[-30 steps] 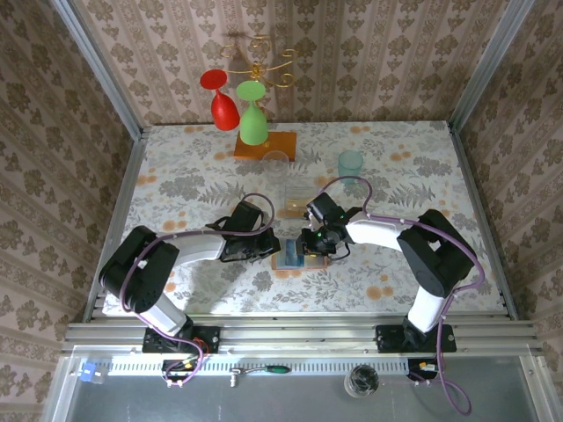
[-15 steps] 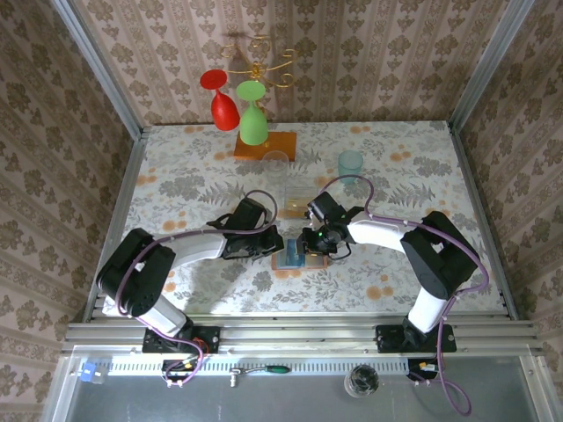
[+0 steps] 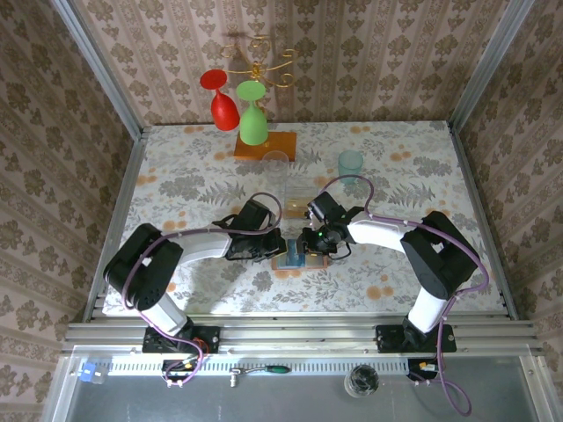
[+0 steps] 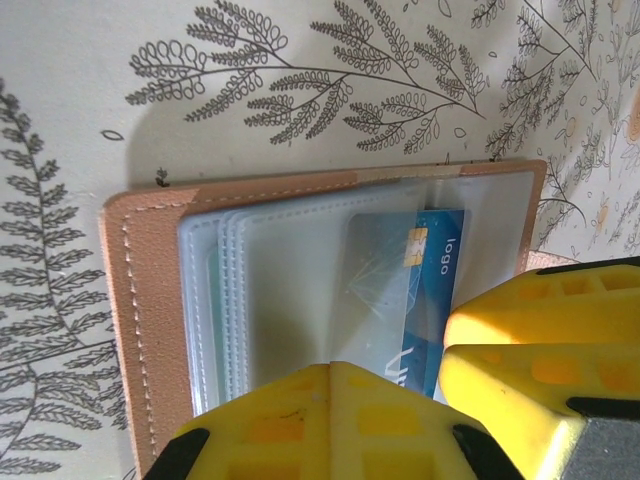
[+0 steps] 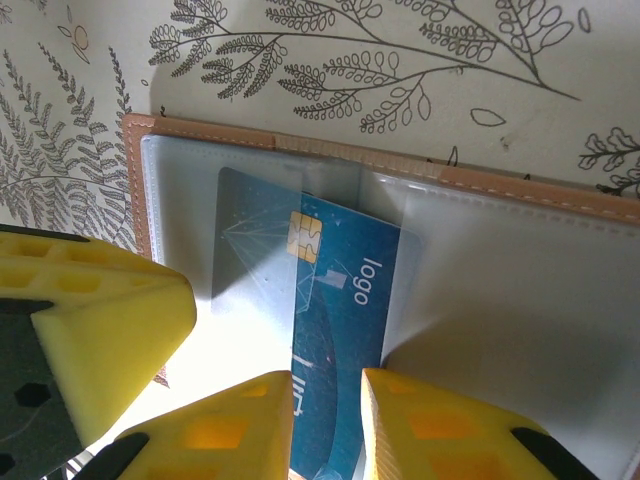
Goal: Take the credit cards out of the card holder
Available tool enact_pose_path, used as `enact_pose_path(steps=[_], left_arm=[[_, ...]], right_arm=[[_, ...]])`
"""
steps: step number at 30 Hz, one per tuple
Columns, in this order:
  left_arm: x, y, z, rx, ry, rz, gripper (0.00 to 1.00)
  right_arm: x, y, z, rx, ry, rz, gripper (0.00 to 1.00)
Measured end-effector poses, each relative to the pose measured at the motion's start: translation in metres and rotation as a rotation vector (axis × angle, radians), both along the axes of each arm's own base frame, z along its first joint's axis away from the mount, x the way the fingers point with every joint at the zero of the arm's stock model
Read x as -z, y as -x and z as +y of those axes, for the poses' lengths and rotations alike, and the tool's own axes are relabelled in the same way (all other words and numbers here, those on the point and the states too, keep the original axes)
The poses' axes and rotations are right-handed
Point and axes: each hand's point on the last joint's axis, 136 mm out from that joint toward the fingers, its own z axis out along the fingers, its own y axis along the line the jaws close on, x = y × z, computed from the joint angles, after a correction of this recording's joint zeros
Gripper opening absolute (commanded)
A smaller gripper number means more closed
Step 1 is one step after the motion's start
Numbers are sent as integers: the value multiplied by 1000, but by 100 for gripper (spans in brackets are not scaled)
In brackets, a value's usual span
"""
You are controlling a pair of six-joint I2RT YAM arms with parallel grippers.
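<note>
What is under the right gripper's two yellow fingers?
In the right wrist view, the right gripper has a blue credit card under its part-open fingers, half pulled out of the card holder's clear pocket.

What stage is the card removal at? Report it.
Done: the card holder lies open on the table. In hand: the right gripper is part open over a blue card that sits partly out of its clear pocket, while the shut left gripper presses on the holder. Left: pulling that card free; other cards cannot be made out.
</note>
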Motion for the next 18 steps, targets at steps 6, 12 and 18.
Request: enact_pose_path(steps=[6,12,18], left_arm=[[2,-1,1,-4,-7,-2,0],[4,-1,1,-5,-13,1,0],[4,-1,1,-5,-13,0,0]], right_arm=[[0,-1,0,0,-2,-3,25],[-1,-2,1,0,-7,-8,25],[-2,-3,2,0,-11,-15,25]])
